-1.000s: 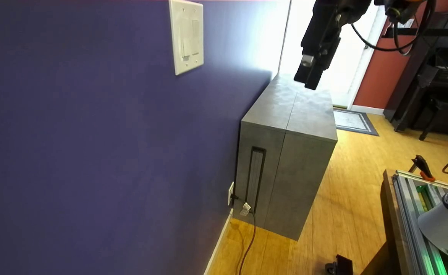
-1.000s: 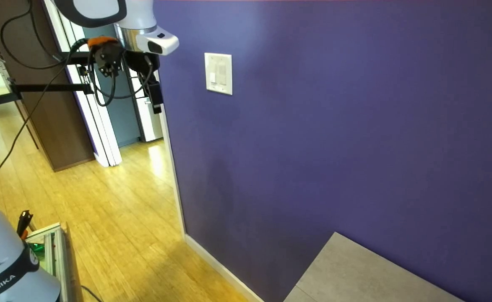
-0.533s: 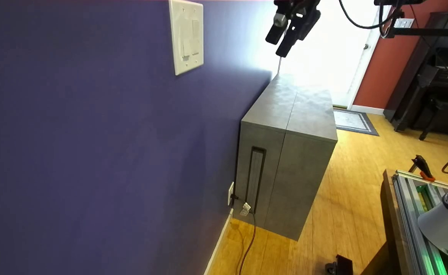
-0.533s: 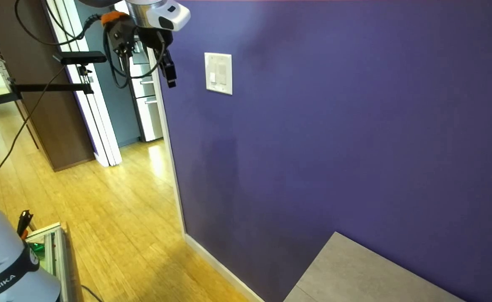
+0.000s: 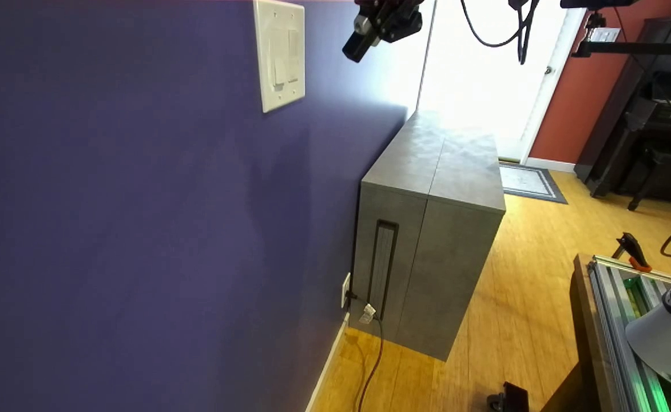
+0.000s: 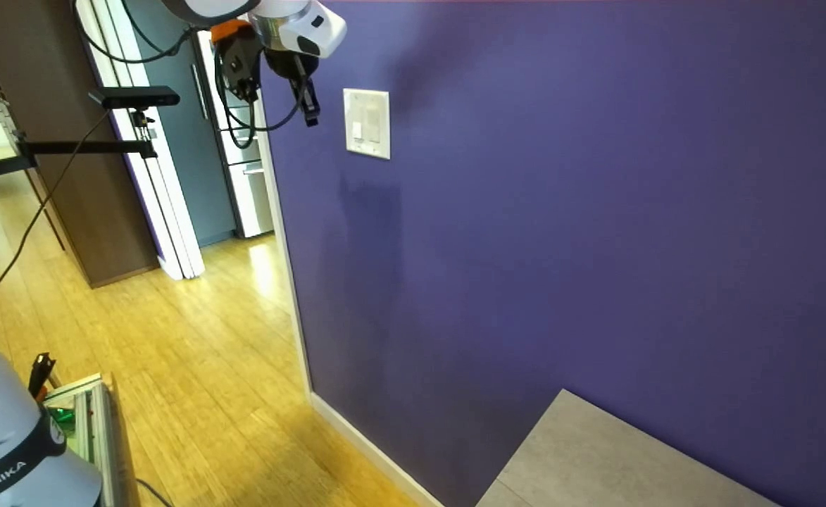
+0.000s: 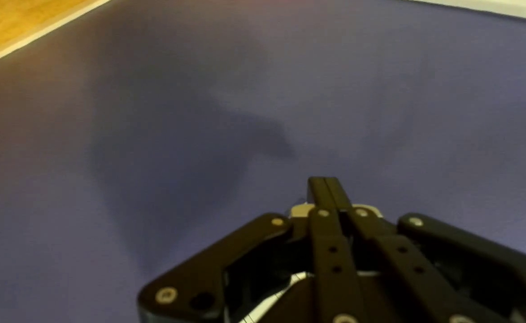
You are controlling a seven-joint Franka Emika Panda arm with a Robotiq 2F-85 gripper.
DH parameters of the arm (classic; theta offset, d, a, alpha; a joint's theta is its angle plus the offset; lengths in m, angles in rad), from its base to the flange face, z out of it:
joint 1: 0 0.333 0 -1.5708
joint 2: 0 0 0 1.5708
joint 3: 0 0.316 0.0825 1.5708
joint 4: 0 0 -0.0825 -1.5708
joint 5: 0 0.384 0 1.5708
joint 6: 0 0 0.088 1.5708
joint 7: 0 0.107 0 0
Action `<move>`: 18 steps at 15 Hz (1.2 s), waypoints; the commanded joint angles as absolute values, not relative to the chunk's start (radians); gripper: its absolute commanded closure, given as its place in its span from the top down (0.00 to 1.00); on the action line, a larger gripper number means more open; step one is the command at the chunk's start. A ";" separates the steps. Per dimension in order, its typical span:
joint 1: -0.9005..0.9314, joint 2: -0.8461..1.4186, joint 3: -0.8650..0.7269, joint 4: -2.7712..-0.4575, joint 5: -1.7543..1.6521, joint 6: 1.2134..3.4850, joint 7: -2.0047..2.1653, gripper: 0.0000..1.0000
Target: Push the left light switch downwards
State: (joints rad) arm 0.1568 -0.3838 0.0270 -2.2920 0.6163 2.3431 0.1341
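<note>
Hovering near the purple wall (image 5: 169, 206), the black end effector (image 7: 326, 180) holds its fingertips (image 7: 319, 193) together. From where I stand, the left light switch (image 5: 278, 66) sits in the white wall plate (image 5: 286, 96), clear of those tips.

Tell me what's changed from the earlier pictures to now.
The black two-fingered hand has risen toward the white rectangular switch plate; its fingers, apart half a second ago, have closed on nothing. The plate and the boxy grey cabinet stayed put.
</note>
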 commanded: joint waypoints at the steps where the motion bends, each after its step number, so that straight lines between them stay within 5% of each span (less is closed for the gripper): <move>1: 0.169 -0.307 0.037 -2.245 0.688 2.417 0.090 0.00; 18: 0.160 -0.149 0.072 -2.184 0.810 2.632 0.046 0.00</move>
State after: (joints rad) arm 0.1644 -0.1797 0.0545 -2.2043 0.7832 2.5904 0.0499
